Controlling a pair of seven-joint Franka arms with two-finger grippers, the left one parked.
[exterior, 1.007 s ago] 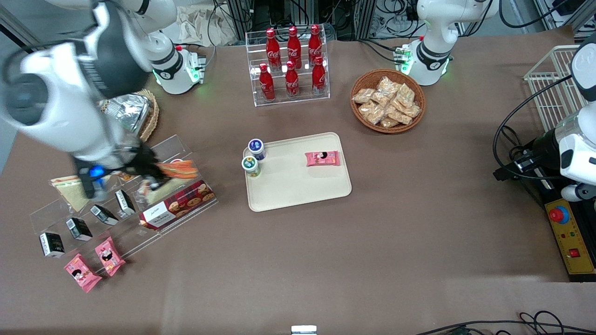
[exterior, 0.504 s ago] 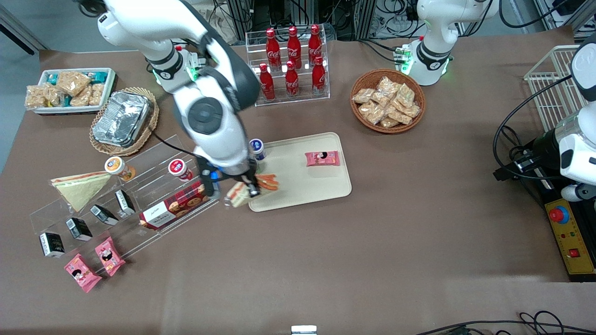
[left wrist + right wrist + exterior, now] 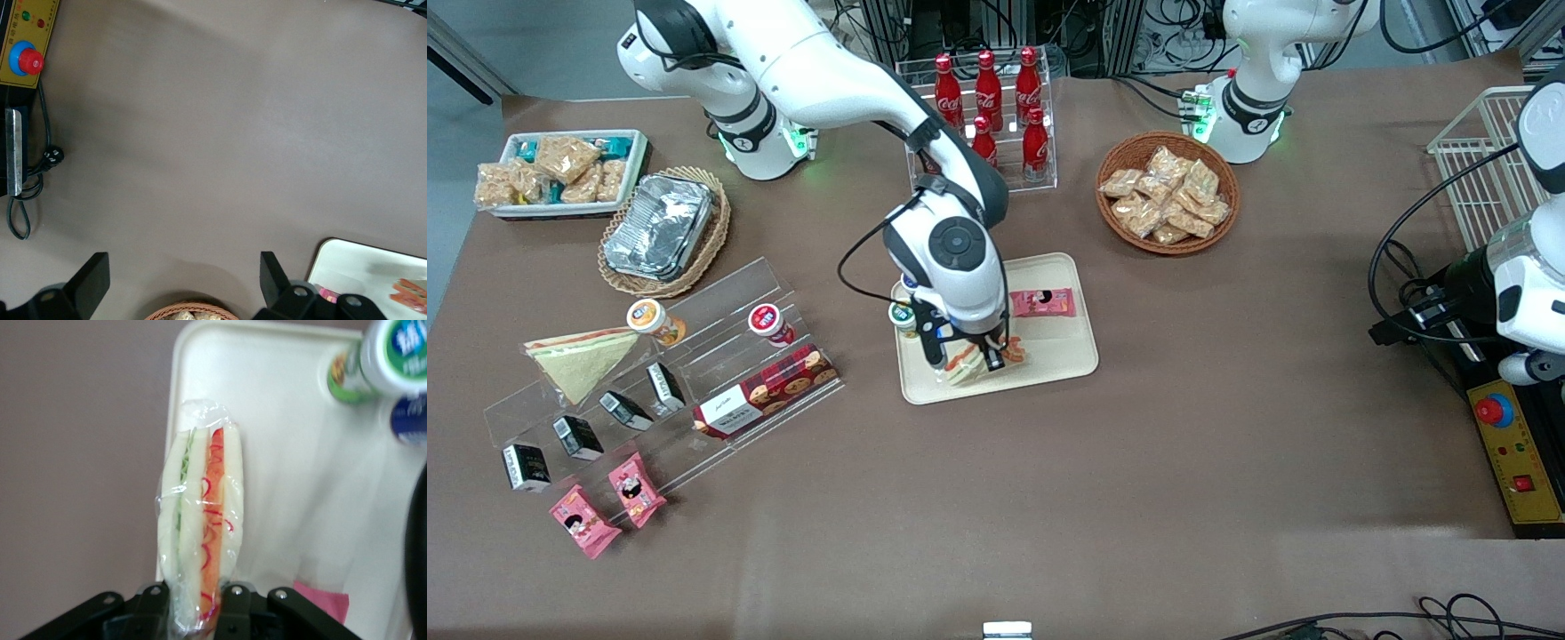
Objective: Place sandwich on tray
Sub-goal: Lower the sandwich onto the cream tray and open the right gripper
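**Operator:** What have your jaws got right now?

**Arm:** They're clamped on the sandwich (image 3: pixel 202 540), one finger on each bread face near its end, with the orange-red filling band running away from my gripper (image 3: pixel 193 600) down the middle of the wedge. The wrap is puckered where I pinch it.

**Operator:** And where is that over the table?

**Arm:** My gripper (image 3: pixel 969 360) hangs over the tray (image 3: pixel 1049 360), in the part nearer the front camera. From my wrist, the sandwich sits along the tray's rim (image 3: pixel 175 407), partly over the cream surface and close to the brown table. I can't tell whether its tip already touches the tray.

**Operator:** So which step is this?

**Arm:** I'd call it the end of the carry, just short of the release. The sandwich isn't set down yet.

**Operator:** What does the next move need?

**Arm:** Probably a nudge inward, so the whole wedge lands inside the rim, then a gentle lowering before my jaws part. I should stay off the two small bottles (image 3: pixel 907 307) at the tray's edge and the pink snack packet (image 3: pixel 1041 302) lying farther back on it.
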